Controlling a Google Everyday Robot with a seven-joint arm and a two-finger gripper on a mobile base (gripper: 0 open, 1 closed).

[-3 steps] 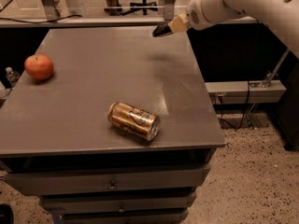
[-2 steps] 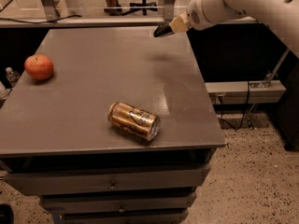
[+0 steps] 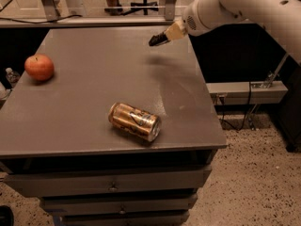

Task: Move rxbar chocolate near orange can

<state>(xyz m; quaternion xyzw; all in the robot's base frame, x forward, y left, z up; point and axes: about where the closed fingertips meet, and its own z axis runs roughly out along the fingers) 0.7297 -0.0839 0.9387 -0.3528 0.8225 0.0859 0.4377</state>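
Observation:
The orange can (image 3: 134, 121) lies on its side on the grey table (image 3: 94, 69), near the front edge and a little right of the middle. My gripper (image 3: 157, 40) hangs on the white arm above the table's far right part, well behind the can, and casts a shadow on the tabletop below it. Its tip looks dark. The rxbar chocolate does not show anywhere on the table, and I cannot tell whether it is in the gripper.
A red-orange apple (image 3: 39, 67) sits near the table's left edge. Drawers (image 3: 113, 185) run below the tabletop. A white shelf and cables (image 3: 249, 91) stand to the right, over a speckled floor. A chair base (image 3: 143, 6) stands behind the table.
The gripper has come down a little and slightly to the left, toward the tabletop. The can and the apple have not moved.

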